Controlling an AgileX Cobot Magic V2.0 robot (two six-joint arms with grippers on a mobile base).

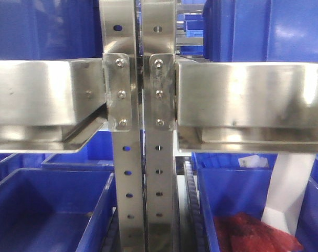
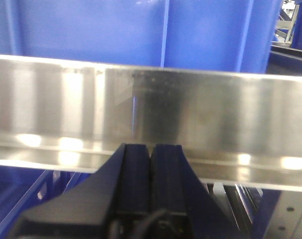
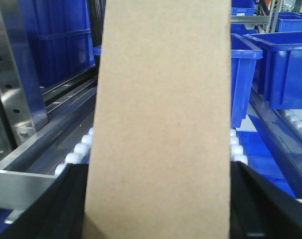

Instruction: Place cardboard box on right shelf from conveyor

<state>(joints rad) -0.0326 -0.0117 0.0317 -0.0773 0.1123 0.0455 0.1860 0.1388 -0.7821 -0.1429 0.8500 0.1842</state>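
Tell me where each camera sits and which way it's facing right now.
Front view: at shelf height, facing the uprights and right shelf; no robot parts show.
Left wrist: behind the shut left gripper, facing a steel rail.
Right wrist: behind the right gripper holding the cardboard box, rollers beyond.
All share blue bins.

No legible text, label, brand, number or sign recorded in any view. The cardboard box (image 3: 161, 124) presents a plain tan face. The right shelf (image 1: 253, 94) front rail shows bare steel only.
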